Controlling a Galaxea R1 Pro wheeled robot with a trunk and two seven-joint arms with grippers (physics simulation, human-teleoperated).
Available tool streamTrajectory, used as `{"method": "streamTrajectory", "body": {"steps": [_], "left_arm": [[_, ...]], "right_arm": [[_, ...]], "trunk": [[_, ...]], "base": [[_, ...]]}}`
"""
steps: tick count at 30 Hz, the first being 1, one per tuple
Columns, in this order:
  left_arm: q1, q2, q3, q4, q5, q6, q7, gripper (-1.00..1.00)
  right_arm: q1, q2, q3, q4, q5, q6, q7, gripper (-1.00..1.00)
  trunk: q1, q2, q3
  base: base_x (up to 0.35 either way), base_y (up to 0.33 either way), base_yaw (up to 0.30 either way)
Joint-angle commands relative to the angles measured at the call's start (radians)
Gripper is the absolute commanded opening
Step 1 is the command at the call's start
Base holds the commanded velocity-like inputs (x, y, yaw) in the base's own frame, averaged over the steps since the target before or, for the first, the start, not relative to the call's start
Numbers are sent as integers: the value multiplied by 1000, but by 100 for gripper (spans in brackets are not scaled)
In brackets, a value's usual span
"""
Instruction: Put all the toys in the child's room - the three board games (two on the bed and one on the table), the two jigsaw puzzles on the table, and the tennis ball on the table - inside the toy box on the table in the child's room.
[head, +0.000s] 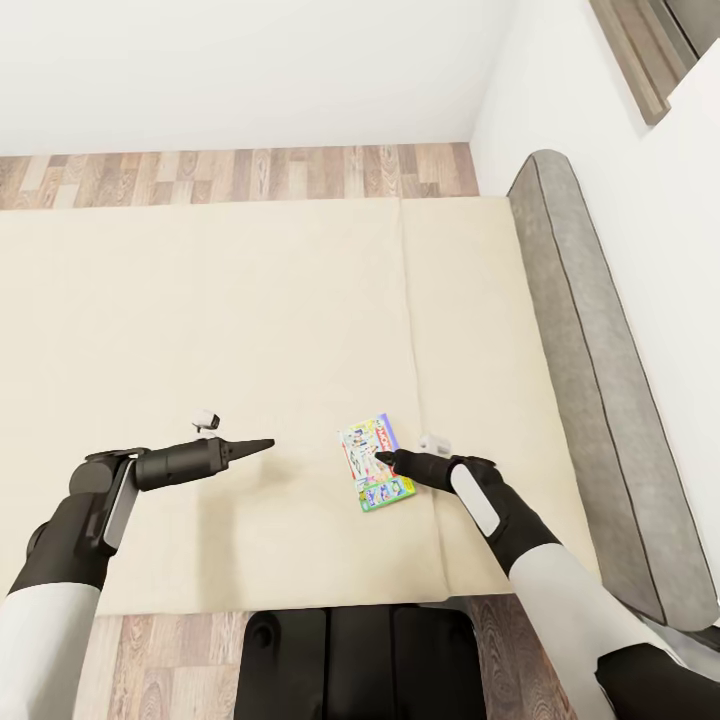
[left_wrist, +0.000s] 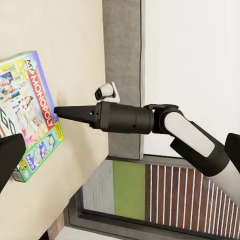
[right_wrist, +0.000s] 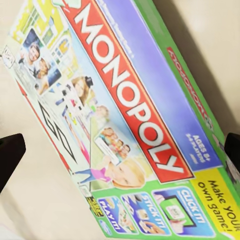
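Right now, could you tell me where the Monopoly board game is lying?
In the head view, the Monopoly board game lies flat on the cream bed, right of centre, at the right gripper tips.

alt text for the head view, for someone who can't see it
The right hand reaches over a white-green board game lying flat on the cream bed, its fingertips above the box cover. The left hand hovers over bare mattress to the box's left, fingers wide apart. A grey padded headboard runs along the white wall.
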Motion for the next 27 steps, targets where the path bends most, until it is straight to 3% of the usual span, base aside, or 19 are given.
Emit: {"method": "streamTrajectory", "body": {"steps": [1,10,27], "left_arm": [[0,0,0,0,2,10,-2,100],[-1,1,0,0,2,9,-3,100],[0,-1,0,0,2,9,-2,100]], "right_arm": [[0,0,0,-1,1,4,2,100],[0,0,0,0,1,4,2,100],[0,0,0,-1,1,3,2,100]], "trunk": [[1,-2,-1],[1,-2,-1],[1,-2,-1]], "base": [[0,0,79],[0,0,157],[1,0,11]]}}
